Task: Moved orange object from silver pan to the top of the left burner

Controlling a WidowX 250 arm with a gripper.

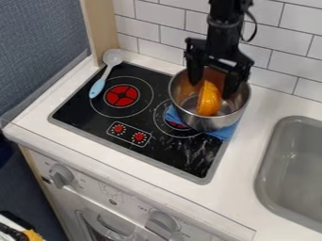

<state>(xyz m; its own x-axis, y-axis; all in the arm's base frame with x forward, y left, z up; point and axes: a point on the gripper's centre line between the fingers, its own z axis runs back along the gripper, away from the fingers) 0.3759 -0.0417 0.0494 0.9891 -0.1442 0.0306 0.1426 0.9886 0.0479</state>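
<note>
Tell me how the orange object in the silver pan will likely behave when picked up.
The orange object looks fairly stiff, its outline rounded without sagging. That curved side could let it rock or roll in the pan, and its glossy highlights hint at a slippery surface.

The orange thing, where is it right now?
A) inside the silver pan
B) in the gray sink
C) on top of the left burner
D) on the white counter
A: the orange object sits down inside the silver pan, with the pan's wall going all around it.
</note>
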